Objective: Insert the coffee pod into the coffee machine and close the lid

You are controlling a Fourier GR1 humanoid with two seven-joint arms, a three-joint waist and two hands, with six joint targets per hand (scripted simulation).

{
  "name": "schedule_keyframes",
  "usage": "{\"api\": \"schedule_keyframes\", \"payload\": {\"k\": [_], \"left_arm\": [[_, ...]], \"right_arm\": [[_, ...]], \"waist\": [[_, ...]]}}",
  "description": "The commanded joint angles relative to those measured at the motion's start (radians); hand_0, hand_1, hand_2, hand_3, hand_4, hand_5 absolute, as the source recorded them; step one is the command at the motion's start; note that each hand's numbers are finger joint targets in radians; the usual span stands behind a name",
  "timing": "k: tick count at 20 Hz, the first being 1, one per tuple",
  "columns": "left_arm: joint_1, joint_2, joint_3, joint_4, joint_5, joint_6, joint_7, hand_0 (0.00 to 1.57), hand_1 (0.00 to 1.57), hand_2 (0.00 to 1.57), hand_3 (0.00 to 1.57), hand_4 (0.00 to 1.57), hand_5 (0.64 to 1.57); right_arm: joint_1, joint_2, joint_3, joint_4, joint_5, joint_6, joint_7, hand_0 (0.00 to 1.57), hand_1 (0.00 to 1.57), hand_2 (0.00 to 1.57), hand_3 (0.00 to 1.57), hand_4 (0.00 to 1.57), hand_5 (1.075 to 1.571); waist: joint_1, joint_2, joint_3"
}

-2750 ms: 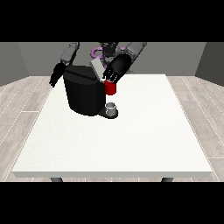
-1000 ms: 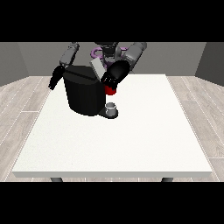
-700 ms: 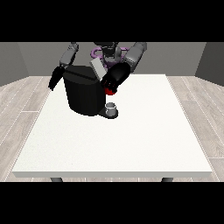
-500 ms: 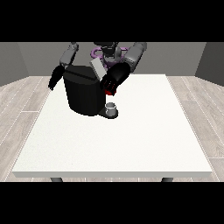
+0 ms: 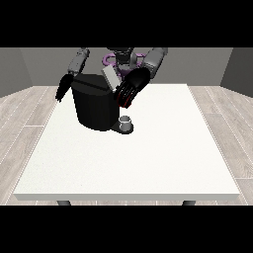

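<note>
Two robot hands, view's-right one (image 5: pixel 131 88) at coffee machine (image 5: pixel 96 107), fingers curled, grasp unclear, view's-left one (image 5: pixel 63 89) hanging relaxed.

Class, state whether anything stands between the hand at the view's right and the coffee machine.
Nothing visible does. The hand is right at the coffee machine, by its upper corner and beside a raised grey flap. A red thing at the machine shows below it.

A large white counter (image 5: pixel 148 163) fills the middle of the view, its near edge seen toward 6 o'clock, where two dark legs (image 5: pixel 62 202) are glimpsed beneath it. A floor (image 5: pixel 22 123) of pale grey-brown planks is seen at 9 and 3 o'clock. Plain grey walls (image 5: pixel 29 64) are seen toward 12 o'clock, the one at 2 o'clock darker. The scene is evenly lit.
</note>
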Motion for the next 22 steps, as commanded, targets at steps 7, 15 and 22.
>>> {"api": "schedule_keyframes", "payload": {"k": [7,15,22], "left_arm": [[0.168,-0.080,0.001,0.022,0.024,-0.036,0.018,0.00,0.00,0.00,0.05,0.00,1.571],[0.356,-0.309,0.181,-0.013,0.283,-0.010,-0.030,0.00,0.00,0.00,0.00,0.20,1.571],[0.573,-0.444,0.333,0.023,0.501,-0.082,-0.100,0.00,0.00,0.00,0.00,0.27,1.571]], "right_arm": [[0.187,0.049,0.024,0.020,-0.007,-0.002,-0.017,0.00,0.00,0.00,0.00,0.00,1.571],[0.319,0.021,-0.018,0.068,-0.033,0.015,-0.083,0.00,0.00,0.00,0.00,0.00,1.571],[0.326,0.009,-0.048,0.018,-0.120,0.097,-0.123,0.00,0.00,0.00,0.00,0.00,1.571]], "waist": [[0.084,-0.224,-0.0026],[0.211,-0.402,-0.0058],[0.349,-0.559,-0.0036]]}}
